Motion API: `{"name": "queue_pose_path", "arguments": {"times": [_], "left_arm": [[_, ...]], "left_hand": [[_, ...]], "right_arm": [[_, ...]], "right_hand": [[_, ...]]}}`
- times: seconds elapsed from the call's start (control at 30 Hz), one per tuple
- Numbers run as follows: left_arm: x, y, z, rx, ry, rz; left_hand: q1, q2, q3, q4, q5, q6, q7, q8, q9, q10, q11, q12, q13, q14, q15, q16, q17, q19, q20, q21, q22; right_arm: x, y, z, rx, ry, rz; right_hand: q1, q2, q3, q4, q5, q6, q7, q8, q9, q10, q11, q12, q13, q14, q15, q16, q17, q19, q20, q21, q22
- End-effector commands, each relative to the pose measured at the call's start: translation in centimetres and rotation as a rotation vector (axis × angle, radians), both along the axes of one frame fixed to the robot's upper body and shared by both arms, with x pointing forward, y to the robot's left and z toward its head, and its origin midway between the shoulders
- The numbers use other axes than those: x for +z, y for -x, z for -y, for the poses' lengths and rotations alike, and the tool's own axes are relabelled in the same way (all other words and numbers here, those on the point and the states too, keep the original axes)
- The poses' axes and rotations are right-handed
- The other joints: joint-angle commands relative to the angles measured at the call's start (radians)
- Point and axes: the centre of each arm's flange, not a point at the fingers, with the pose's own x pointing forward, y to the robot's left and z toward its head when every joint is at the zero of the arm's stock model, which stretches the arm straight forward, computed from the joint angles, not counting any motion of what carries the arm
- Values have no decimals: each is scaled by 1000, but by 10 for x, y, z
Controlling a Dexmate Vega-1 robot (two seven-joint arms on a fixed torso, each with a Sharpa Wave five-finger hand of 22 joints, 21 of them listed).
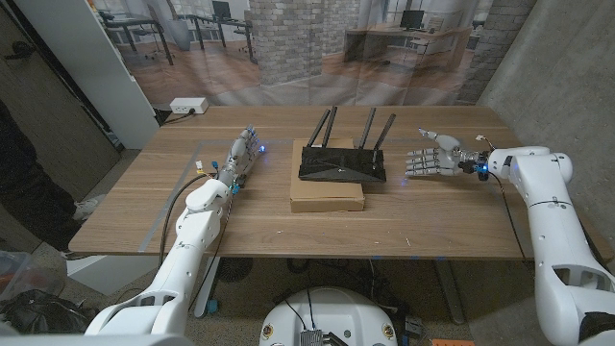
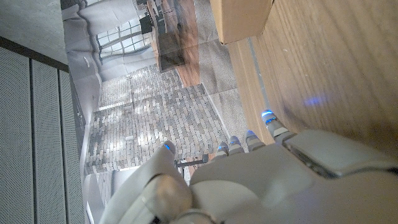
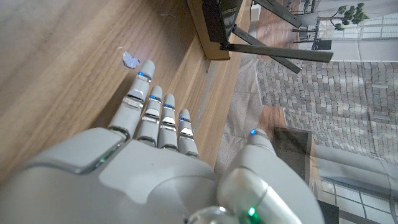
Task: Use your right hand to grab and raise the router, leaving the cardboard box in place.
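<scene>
On the table (image 1: 432, 216), the router (image 1: 342, 163) is seen untouched atop the box (image 1: 328, 192); right hand (image 1: 430, 160) held open nearby, nothing grasped. Grab and lift remain undone.

White, smooth-shelled arms ending in grey segmented hands: left hand (image 1: 242, 154) and right hand (image 1: 430, 160), blue lights on the fingertips (image 3: 147, 76); a black cable (image 1: 174, 210) along the left forearm

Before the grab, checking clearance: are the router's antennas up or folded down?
Up. The router lies on the cardboard box, its antennas rising behind it, slightly splayed.
</scene>
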Motion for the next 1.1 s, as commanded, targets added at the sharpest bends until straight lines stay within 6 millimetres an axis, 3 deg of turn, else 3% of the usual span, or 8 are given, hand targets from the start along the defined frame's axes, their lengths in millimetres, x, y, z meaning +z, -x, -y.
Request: {"name": "queue_pose_path", "arguments": {"times": [0.03,0.73,0.97,1.1], "left_arm": [[-1,0,0,-2,3,0],[-2,1,-1,-5,6,0],[-2,2,-2,-6,10,-1],[-2,2,-2,-7,11,-1]], "left_hand": [[7,1,-3,0,8,-73,8,2,2,-76,9,1,4,-92,7,-1,2,-84,10,-4,4],[5,4,-5,2,9,-74,8,2,2,-76,10,2,4,-93,7,-1,2,-82,10,-9,5],[5,5,-5,2,9,-74,9,2,2,-77,10,1,4,-93,7,-1,2,-81,10,-11,5],[5,5,-6,2,9,-74,9,2,2,-77,10,2,4,-93,7,-1,2,-81,10,-12,5]], "right_arm": [[0,3,8,31,11,-54],[-6,7,13,106,-17,-95],[-6,6,12,150,7,-94],[-6,6,12,181,31,-100]], "right_hand": [[-6,1,-6,1,8,12,67,4,2,15,0,6,5,15,2,6,5,14,1,6,6],[-4,-14,-17,-5,13,13,69,-1,2,18,-1,1,8,12,7,-4,5,28,0,3,6],[71,-10,-2,-49,26,-33,68,-22,2,-24,-1,-27,13,-14,12,-29,7,10,1,-24,5],[149,19,25,-87,23,-64,70,-29,3,-49,-1,-40,17,-41,5,-45,8,-3,-5,-43,5]]}}
